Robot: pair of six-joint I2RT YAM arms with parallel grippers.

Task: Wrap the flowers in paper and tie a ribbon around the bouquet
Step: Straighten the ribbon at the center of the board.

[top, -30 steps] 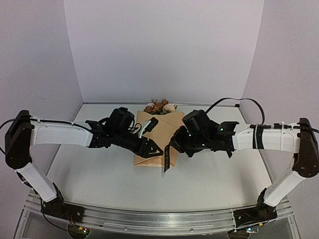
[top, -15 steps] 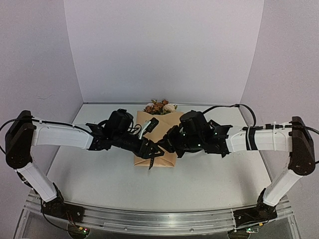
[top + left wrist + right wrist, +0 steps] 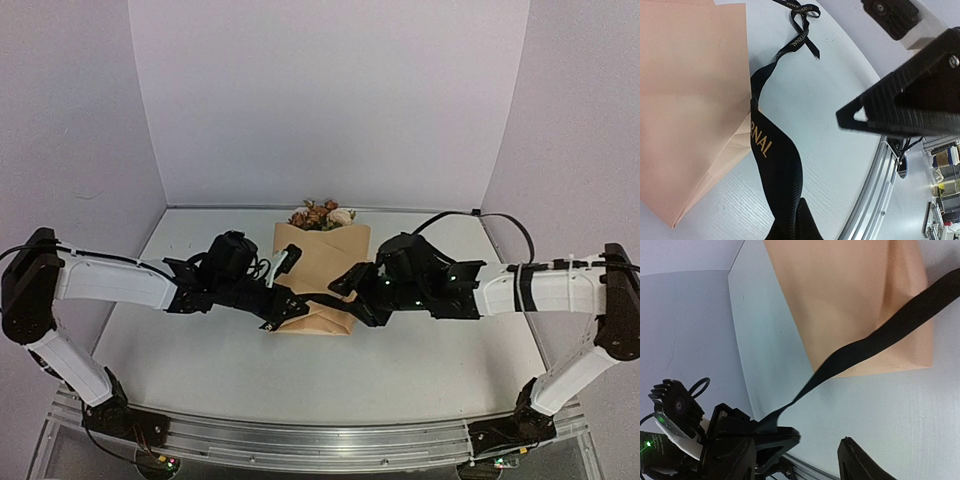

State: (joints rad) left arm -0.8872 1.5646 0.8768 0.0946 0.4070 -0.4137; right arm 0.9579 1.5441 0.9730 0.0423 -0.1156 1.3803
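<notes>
The bouquet lies at the table's middle: folded tan paper (image 3: 322,262) with the flowers (image 3: 322,214) poking out at its far end. The black ribbon (image 3: 322,298) stretches across the paper's near part between both grippers. My left gripper (image 3: 283,308) is shut on the ribbon (image 3: 771,165), which carries gold letters and runs up past the paper's edge (image 3: 695,100) to a loose tail. My right gripper (image 3: 350,286) stands open just right of the paper. In its wrist view the ribbon (image 3: 875,342) crosses the paper (image 3: 840,295) and ends in the left gripper's fingers. The gap of the right gripper (image 3: 821,437) holds nothing.
The white table (image 3: 420,370) has an aluminium rail (image 3: 320,442) along its near edge. Pale walls close in the back and both sides. A finger of the right gripper (image 3: 900,107) hangs close above the left gripper's camera.
The two grippers met at the paper's near edge. My left gripper closed on the ribbon, my right gripper opened and drew back right. The ribbon now lies slack across the paper.
</notes>
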